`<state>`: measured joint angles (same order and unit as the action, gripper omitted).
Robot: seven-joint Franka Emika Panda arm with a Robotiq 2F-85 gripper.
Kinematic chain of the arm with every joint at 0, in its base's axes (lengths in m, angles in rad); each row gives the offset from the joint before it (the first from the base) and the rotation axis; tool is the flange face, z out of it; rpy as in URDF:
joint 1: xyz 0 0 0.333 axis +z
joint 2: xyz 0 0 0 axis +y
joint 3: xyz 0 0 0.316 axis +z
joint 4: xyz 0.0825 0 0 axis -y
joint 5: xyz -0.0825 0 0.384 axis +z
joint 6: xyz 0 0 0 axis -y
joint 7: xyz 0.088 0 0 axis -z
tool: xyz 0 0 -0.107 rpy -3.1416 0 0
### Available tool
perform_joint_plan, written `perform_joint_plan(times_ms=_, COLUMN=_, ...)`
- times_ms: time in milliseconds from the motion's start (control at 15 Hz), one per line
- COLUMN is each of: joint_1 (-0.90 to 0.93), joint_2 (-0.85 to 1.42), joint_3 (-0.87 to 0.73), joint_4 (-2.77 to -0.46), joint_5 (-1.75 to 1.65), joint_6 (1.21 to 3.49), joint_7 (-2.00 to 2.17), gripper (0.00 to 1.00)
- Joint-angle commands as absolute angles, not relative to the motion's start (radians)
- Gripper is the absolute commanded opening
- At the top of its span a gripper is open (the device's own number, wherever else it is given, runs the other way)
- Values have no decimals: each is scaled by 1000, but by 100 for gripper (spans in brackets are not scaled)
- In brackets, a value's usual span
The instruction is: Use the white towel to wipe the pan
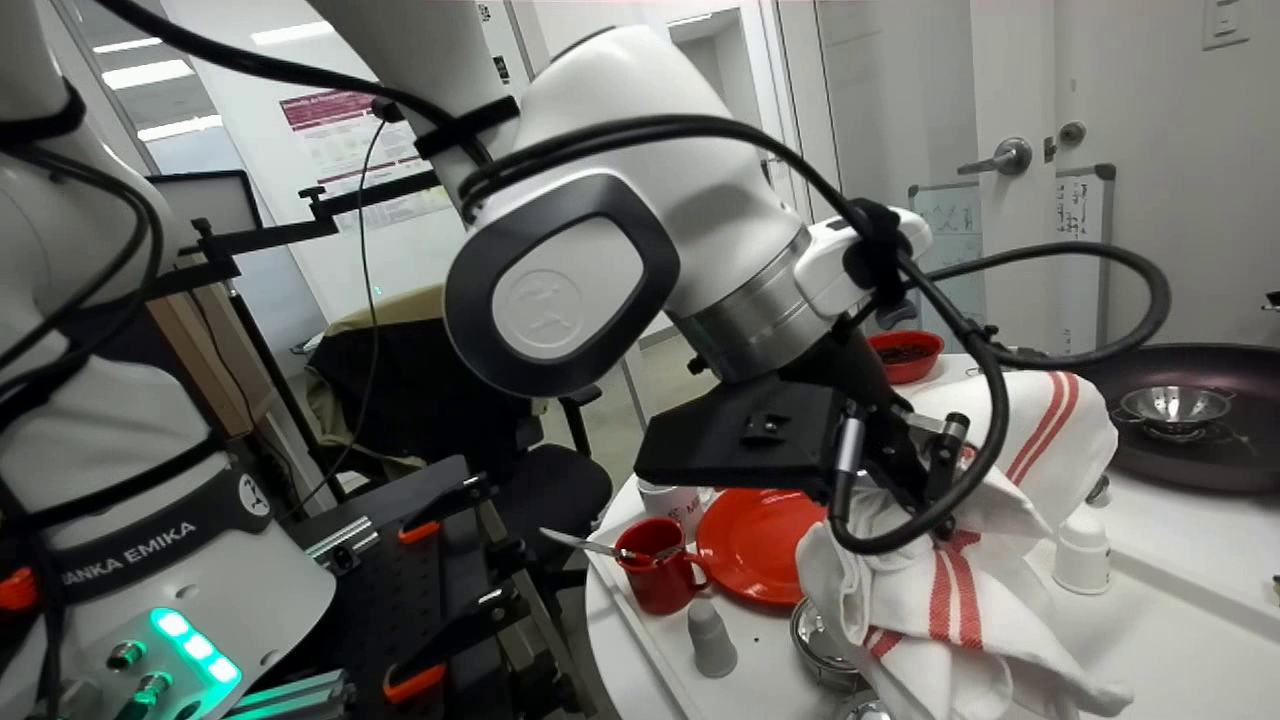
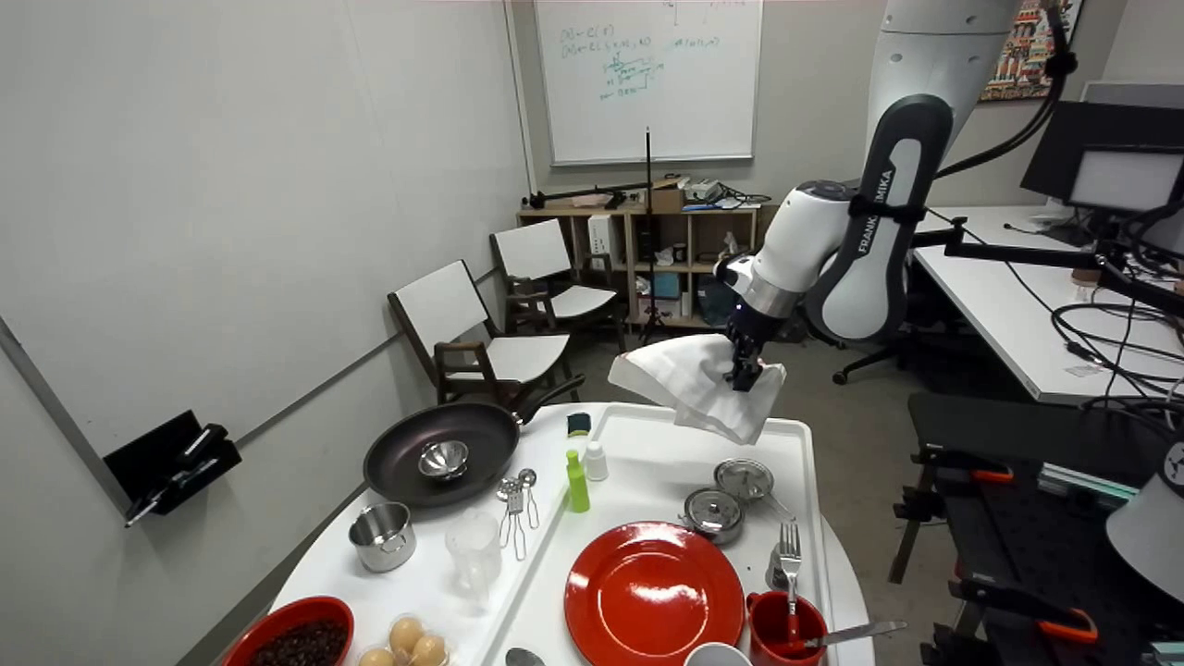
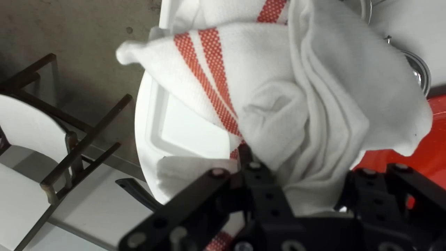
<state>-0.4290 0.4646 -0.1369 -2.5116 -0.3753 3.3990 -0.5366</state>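
Note:
The white towel with red stripes [image 1: 920, 600] is bunched in my gripper [image 1: 935, 505] and hangs in loose folds. In an exterior view the towel [image 2: 680, 375] and my gripper [image 2: 743, 370] are above the far end of the tray. In the wrist view the towel [image 3: 264, 59] fills the space between the fingers [image 3: 296, 177] and spreads out beyond them. The dark pan [image 2: 490, 430] rests on the table beside the tray, apart from the towel. It also shows in an exterior view [image 1: 1250, 465]. Only its handle [image 3: 137, 191] shows in the wrist view.
A small metal strainer [image 2: 444, 459] sits inside the pan. A green bottle [image 2: 577, 481], white shaker [image 2: 596, 462] and sponge [image 2: 579, 425] stand between pan and towel. The tray [image 2: 800, 439] holds small metal pots [image 2: 712, 513], a red plate [image 2: 652, 592] and a red mug [image 2: 772, 629].

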Motion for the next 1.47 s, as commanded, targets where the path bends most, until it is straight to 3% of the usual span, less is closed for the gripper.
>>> perform_joint_plan(times_ms=0, joint_1=-358, joint_2=377, joint_3=-196, joint_4=-2587, joint_5=-400, joint_6=3415, joint_7=-524, gripper=7)
perform_joint_plan(times_ms=533, joint_1=-238, joint_2=361, joint_3=-217, joint_4=-2660, joint_5=-435, joint_6=3504, joint_7=-578, gripper=7)
perform_joint_plan(times_ms=933, joint_1=-231, joint_2=300, joint_3=-151, joint_4=-2666, joint_5=-510, joint_6=3460, joint_7=-566, gripper=7)
perform_joint_plan(times_ms=1400, joint_1=-117, joint_2=337, joint_3=-185, joint_4=-2650, joint_5=-463, joint_6=3452, joint_7=-590, gripper=7)
